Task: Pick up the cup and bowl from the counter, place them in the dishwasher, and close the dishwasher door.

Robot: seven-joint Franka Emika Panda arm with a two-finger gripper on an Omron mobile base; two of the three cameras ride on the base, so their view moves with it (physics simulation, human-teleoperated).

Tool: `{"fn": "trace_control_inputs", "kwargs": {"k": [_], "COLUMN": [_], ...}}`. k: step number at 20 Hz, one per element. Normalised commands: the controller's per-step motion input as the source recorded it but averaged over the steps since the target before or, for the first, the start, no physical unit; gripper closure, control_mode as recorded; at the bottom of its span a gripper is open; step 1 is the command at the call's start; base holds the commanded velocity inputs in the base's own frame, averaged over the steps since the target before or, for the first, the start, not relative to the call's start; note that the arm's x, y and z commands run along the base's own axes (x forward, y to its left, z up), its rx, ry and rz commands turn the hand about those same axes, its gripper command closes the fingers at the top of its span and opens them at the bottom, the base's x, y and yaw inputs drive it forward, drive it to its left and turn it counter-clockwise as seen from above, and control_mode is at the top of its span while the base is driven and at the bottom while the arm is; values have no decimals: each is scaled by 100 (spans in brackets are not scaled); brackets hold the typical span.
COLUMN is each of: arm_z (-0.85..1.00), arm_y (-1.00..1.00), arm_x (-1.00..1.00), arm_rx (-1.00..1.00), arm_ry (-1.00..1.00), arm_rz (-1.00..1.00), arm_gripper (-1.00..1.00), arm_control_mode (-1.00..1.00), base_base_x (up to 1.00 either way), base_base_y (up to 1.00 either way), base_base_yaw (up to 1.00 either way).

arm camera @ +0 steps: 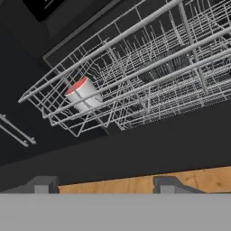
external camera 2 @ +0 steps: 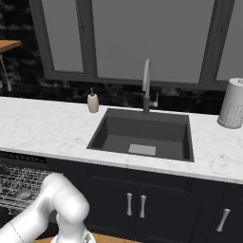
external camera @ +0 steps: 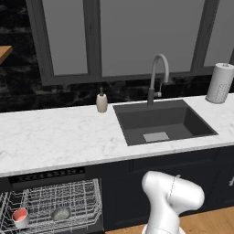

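The dishwasher (external camera: 45, 176) stands open under the counter (external camera: 55, 137), with its wire rack (external camera: 55, 205) pulled out. The white, red-topped cup (external camera: 20, 215) sits in the rack's left part, and the grey bowl (external camera: 61, 213) lies to its right. The right base view catches the bowl (external camera 2: 22, 193) in the rack too. In the hand view the cup (arm camera: 83, 94) stands upright inside the rack, above the flat dark dishwasher door (arm camera: 135, 144). My gripper (arm camera: 106, 187) is low by the door's edge over the wooden floor (arm camera: 194, 178). It is open, with nothing between its fingertips (arm camera: 43, 184).
A dark sink (external camera: 160, 121) with a grey faucet (external camera: 157, 77) is set into the counter. A beige soap bottle (external camera: 101, 101) stands left of the sink and a paper towel roll (external camera: 220, 83) at far right. Dark cabinets (external camera 2: 142, 204) fill the space under the sink.
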Motion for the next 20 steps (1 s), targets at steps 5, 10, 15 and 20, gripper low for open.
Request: {"fn": "trace_control_inputs", "kwargs": {"k": [5,10,15,20], "arm_z": [0,-4,-11,-15], "arm_y": [0,0,0,0], "arm_x": [99,100,100,100], "arm_rx": [0,0,0,0], "arm_ry": [-26,-19,-14,-9], "arm_rz": [-38,-37,-37,-33], "arm_gripper": [-100,-100,-100,-100], "arm_control_mode": [-100,-100,-100,-100], "base_base_x": [0,0,0,0], "base_base_y": [0,0,0,0], "base_base_yaw": [0,0,0,0]}}
